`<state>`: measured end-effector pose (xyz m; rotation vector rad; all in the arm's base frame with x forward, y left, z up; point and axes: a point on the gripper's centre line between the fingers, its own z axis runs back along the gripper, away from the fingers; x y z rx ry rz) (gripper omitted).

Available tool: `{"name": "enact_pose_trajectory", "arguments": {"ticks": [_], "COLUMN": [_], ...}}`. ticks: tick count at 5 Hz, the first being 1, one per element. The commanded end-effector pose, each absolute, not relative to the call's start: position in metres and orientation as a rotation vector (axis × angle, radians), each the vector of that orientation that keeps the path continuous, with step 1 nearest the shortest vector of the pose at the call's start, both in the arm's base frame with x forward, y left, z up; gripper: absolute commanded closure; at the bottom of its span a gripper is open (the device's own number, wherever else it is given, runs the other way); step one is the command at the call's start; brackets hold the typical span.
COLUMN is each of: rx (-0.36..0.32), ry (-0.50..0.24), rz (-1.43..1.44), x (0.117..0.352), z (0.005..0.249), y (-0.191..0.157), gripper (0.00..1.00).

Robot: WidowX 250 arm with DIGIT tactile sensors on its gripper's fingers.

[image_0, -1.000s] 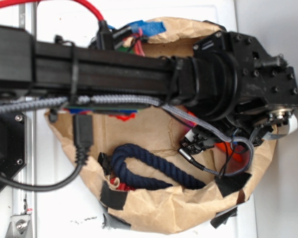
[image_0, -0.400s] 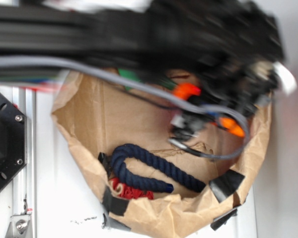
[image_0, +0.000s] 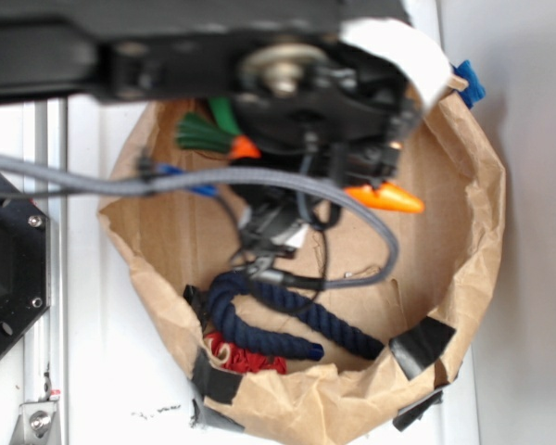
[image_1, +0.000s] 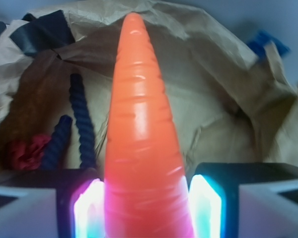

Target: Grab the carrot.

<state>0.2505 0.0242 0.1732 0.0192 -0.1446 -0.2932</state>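
The claw (image_1: 148, 208) is clenched on the carrot (image_1: 141, 144), its lit fingers (image_1: 87, 210) pressing both sides of the orange body. The tapered tip (image_0: 385, 197) juts right, above the brown paper bag (image_0: 463, 278) holding the blue rope (image_0: 287, 315). The grab looks done; only keeping hold seems left.

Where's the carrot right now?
The carrot sits between the gripper fingers, filling the wrist view with its tip pointing away. In the exterior view its tip pokes out right of the arm, above the paper bag.
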Motion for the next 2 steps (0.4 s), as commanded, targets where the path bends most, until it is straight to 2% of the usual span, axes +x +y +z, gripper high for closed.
{"name": "enact_pose_trajectory", "arguments": {"ticks": [1,2], "rx": [-0.031,0.044], "ry": [-0.159,-0.148], "rz": [-0.305,-0.332], "x": [0.26,0.249], "z": [0.183,0.18], "y": [-0.002,-0.02], "gripper": [1.0,1.0]}}
